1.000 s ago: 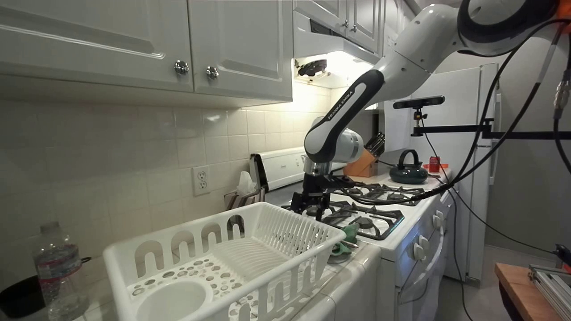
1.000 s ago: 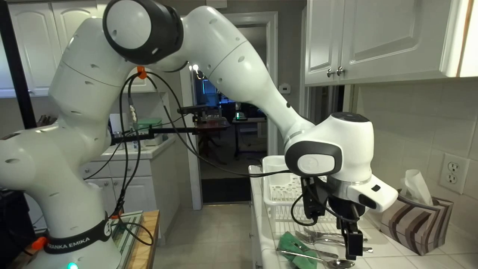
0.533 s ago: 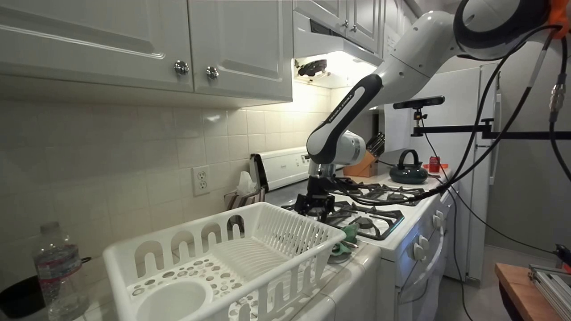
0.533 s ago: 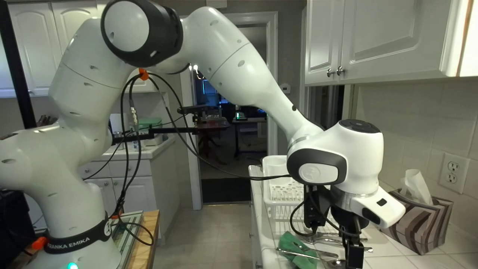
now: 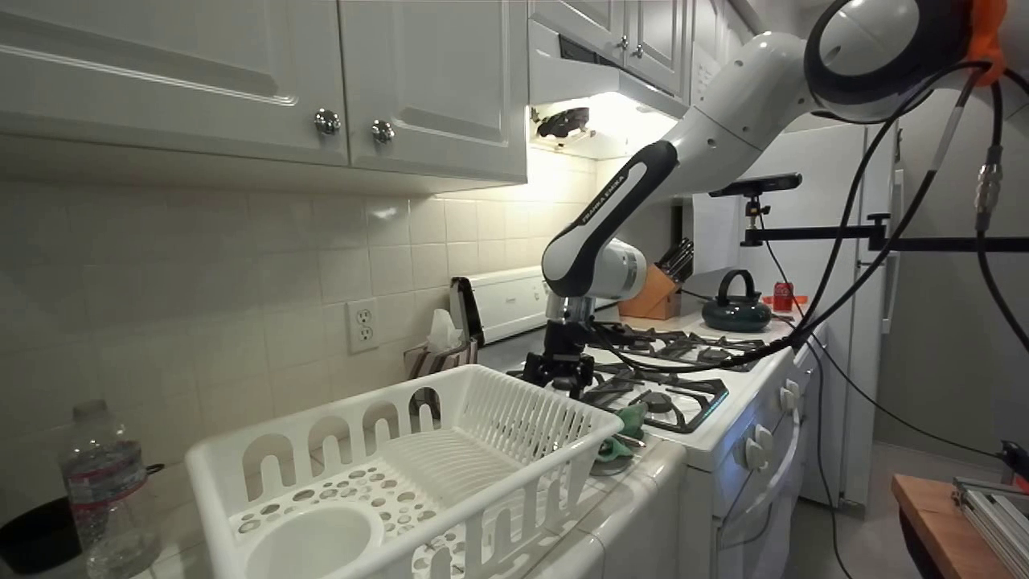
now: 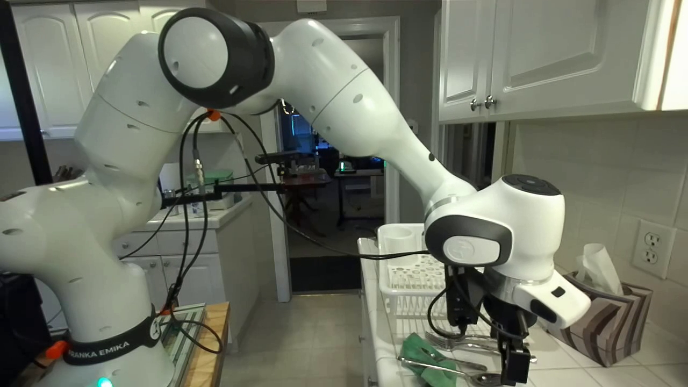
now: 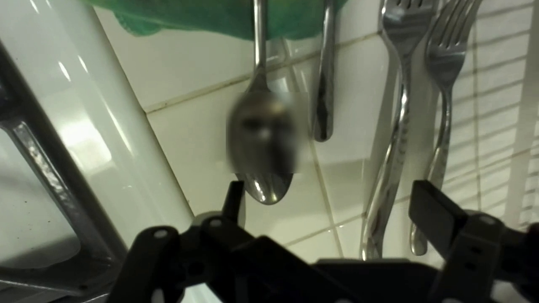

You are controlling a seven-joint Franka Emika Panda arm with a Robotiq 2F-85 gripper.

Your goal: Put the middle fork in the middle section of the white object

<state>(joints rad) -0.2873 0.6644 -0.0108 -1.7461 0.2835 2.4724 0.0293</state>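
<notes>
The middle fork [image 7: 391, 168] is a metal fork on the tiled counter, between a short utensil handle and a smaller fork [image 7: 447, 63] in the wrist view. It also shows in an exterior view [image 6: 475, 348]. My gripper [image 7: 332, 200] is open and empty, with the fork's handle between its fingers, nearer the right one. The right finger covers part of the smaller fork's handle. The left finger is beside the spoon's tip. The gripper is low over the counter in both exterior views [image 5: 563, 378] [image 6: 515, 368]. The white rack [image 5: 438, 462] stands nearby [image 6: 414, 293].
A spoon [image 7: 268, 189] and a utensil handle [image 7: 324, 105] lie left of the fork. A green cloth [image 7: 202, 14] is under them. A stove grate [image 7: 54, 189] borders the counter. A tissue box [image 6: 602, 317] stands by the wall. The rack has a round compartment [image 5: 313, 539].
The arm has moved a little lower and to the right in an exterior view, but the gripper has hardly moved. The utensils and the rack have not moved.
</notes>
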